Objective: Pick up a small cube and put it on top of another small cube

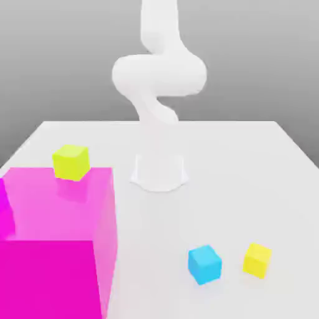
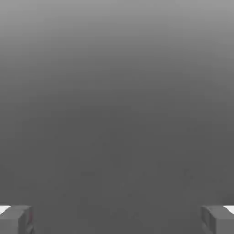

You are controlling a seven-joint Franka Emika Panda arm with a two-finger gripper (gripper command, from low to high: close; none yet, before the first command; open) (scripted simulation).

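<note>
The blue cube [image 1: 205, 264] sits on the near part of the tabletop [image 1: 218, 187], toward the exterior view's right, with the yellow cube [image 1: 257, 260] near it, farther right. At the exterior view's left, a yellow-green cube [image 1: 71, 162] shows at the large magenta block [image 1: 50, 249]. The gripper [image 2: 117, 220] has its fingers spread wide.
</note>
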